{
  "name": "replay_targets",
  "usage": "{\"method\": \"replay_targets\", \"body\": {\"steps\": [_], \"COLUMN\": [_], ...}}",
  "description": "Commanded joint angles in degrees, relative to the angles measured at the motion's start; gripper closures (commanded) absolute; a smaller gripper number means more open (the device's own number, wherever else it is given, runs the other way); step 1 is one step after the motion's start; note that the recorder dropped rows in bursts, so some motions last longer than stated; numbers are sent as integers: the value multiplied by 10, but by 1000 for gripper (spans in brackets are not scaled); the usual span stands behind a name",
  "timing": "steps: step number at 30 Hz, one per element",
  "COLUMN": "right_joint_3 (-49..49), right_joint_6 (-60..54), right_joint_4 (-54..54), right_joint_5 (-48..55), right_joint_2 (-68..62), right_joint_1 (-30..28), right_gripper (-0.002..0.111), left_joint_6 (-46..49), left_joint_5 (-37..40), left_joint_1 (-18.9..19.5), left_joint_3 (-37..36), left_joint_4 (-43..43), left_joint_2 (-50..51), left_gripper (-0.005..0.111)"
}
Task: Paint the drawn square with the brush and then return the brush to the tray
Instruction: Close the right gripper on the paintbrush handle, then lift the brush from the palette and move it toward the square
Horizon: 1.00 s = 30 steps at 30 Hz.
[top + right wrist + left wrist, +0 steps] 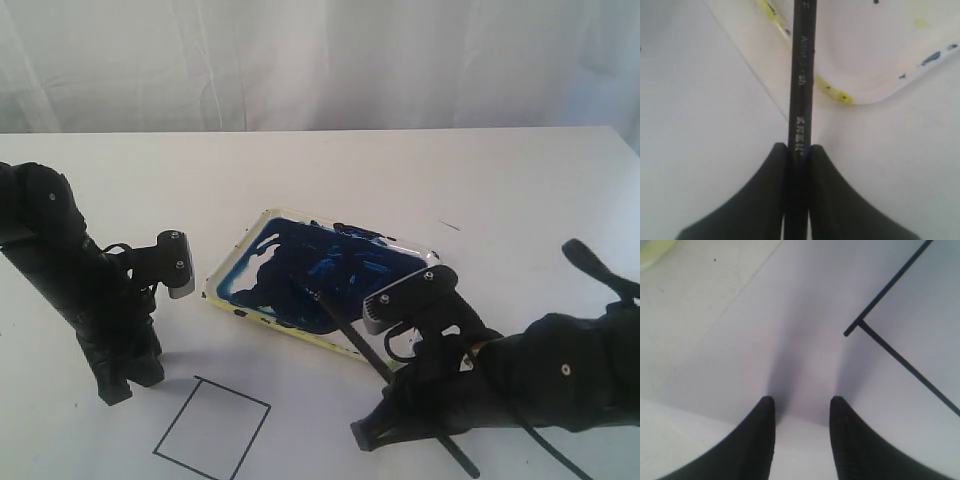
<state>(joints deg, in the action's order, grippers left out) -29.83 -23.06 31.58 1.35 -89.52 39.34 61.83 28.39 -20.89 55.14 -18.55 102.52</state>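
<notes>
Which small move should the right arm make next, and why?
Probably lift the brush out of the tray and swing it toward the drawn square: the right pincer is shut on the handle, the tip lies in blue paint, and the square's inside is plain white.

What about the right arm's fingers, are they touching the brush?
Touching. The right wrist view shows both right fingers pressed against the brush, no gap.
</notes>
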Motion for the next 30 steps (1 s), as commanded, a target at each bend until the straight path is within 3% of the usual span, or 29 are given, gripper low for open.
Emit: {"method": "replay_targets", "body": {"steps": [1,5,11,21,30], "right_joint_3": [-40,-97,-216,-357,-366], "right_joint_6": [-3,26,114,-19,-95], "right_joint_4": [-3,-87,-264,-281,-274], "right_joint_5": [98,235,423,621,660], "right_joint_2": [30,44,61,60,33], "right_joint_1": [-15,-54,-58,-58,-50], "right_gripper": [108,108,108,108,108], "left_joint_6": [-5,-5,-6,-6,-6], "left_joint_5": [32,40,41,42,41], "left_joint_1": [-4,-4,-4,-4,-4], "left_joint_3": [-5,-5,-5,-5,-5], "left_joint_4": [-7,-7,-7,-7,-7], "left_joint_2": [11,11,11,11,11], "left_gripper": [65,65,65,65,65]}}
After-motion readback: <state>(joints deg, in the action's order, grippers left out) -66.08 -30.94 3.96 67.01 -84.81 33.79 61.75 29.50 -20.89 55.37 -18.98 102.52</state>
